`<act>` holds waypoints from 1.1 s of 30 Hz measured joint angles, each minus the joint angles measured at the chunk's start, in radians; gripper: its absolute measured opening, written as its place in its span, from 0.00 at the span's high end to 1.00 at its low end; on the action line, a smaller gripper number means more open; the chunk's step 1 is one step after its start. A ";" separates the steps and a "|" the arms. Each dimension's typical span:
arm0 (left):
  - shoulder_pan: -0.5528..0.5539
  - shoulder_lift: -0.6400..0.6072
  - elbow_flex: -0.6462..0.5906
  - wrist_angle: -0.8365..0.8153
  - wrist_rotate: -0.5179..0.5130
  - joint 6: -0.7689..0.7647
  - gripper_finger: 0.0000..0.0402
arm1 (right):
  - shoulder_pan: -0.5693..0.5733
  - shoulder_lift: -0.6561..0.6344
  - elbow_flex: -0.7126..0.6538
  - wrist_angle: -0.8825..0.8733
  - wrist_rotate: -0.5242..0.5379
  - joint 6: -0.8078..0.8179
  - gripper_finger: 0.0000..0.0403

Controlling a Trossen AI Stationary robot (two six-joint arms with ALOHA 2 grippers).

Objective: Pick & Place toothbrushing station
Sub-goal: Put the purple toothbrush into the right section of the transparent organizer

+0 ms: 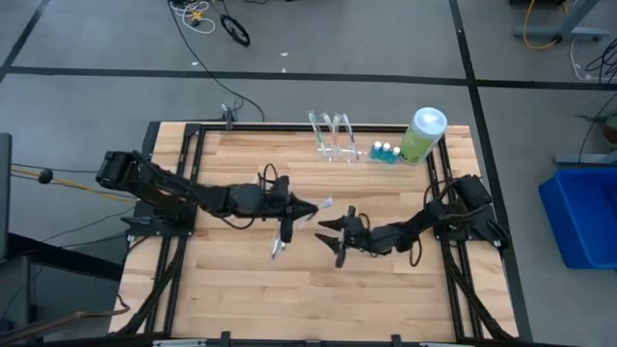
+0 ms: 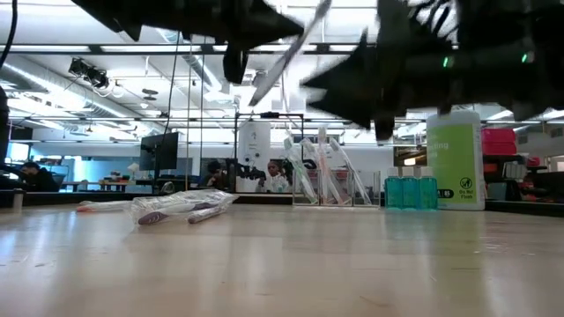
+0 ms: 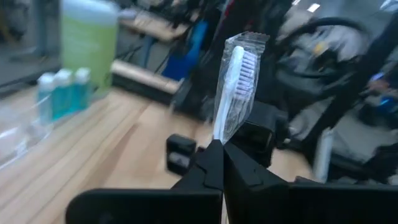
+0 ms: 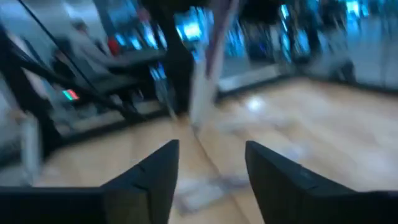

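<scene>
My left gripper (image 1: pixel 307 207) is above the table's middle, shut on a toothbrush in a clear wrapper (image 3: pixel 236 81). My right gripper (image 1: pixel 335 241) is open and empty just to the right of it, and its two fingers show in its wrist view (image 4: pixel 208 168). The toothbrushing station (image 1: pixel 335 140), a clear rack with slim brushes standing in it, rests on its base at the table's far edge. It also shows in the low view (image 2: pixel 322 180). More wrapped toothbrushes (image 2: pixel 181 207) lie flat on the table, under my left gripper in the high view (image 1: pixel 280 241). My left gripper pinches the wrapped toothbrush between its two fingers, on the wrapper just below the bristle head (image 3: pixel 217 134). The head end sticks out past the fingertips. The brush is lifted clear of the table and slants in the air (image 2: pixel 291 53). The handle end is hidden behind the fingers in the wrist view.
A big light-green bottle with a white cap (image 1: pixel 422 135) and small white-capped blue bottles (image 1: pixel 384 152) stand right of the rack at the far edge. The wooden table top (image 1: pixel 386 299) is bare toward the near edge. People show in the room behind (image 2: pixel 273 172).
</scene>
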 joint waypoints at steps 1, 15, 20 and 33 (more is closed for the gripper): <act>-0.009 0.000 0.000 0.028 0.003 0.007 1.00 | 0.004 0.000 -0.001 0.059 -0.006 -0.036 0.51; -0.080 0.000 0.000 0.105 0.007 0.097 1.00 | -0.007 -0.001 0.204 0.099 0.016 -0.211 0.50; -0.081 0.000 0.000 0.103 0.007 0.100 1.00 | 0.011 -0.001 0.216 0.082 0.031 -0.237 0.64; -0.080 0.000 0.000 0.072 0.043 0.122 0.97 | 0.061 -0.011 0.155 0.067 0.120 -0.199 0.95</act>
